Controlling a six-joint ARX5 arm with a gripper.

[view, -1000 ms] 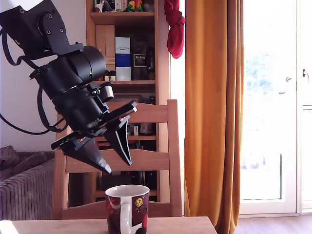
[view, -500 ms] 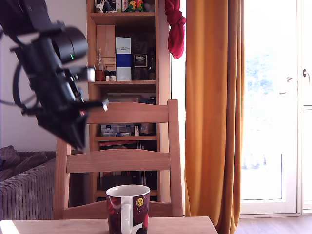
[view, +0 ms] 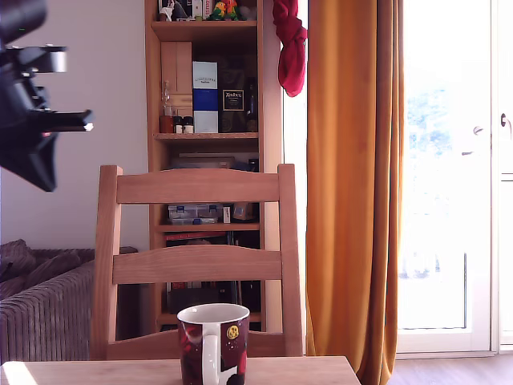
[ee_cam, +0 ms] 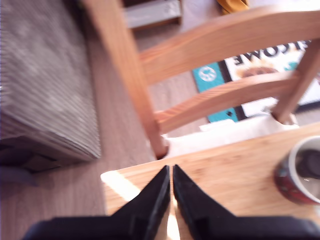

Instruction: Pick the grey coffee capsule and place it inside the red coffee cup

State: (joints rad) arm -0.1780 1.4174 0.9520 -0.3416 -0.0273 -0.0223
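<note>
The red coffee cup (view: 212, 345) stands on the wooden table (view: 96, 373) near its far edge, with its white handle facing the exterior camera. In the wrist view the cup (ee_cam: 292, 175) sits at the picture's edge, and a dark grey rounded thing (ee_cam: 311, 163) lies inside it; it looks like the grey coffee capsule. My black gripper (view: 44, 178) hangs high at the exterior view's left, well away from the cup and partly cut off. Seen from the wrist, the gripper (ee_cam: 168, 171) is shut, its fingertips almost touching with nothing between them, above the table's corner.
A wooden chair (view: 196, 261) stands right behind the table. Behind it are a bookshelf (view: 204, 96), an orange curtain (view: 353, 184) and a glass door. A grey sofa (ee_cam: 45, 85) is at the exterior view's left.
The arm has swung up and to the exterior view's left, away from above the cup. Its fingers, apart a second ago, are now together.
</note>
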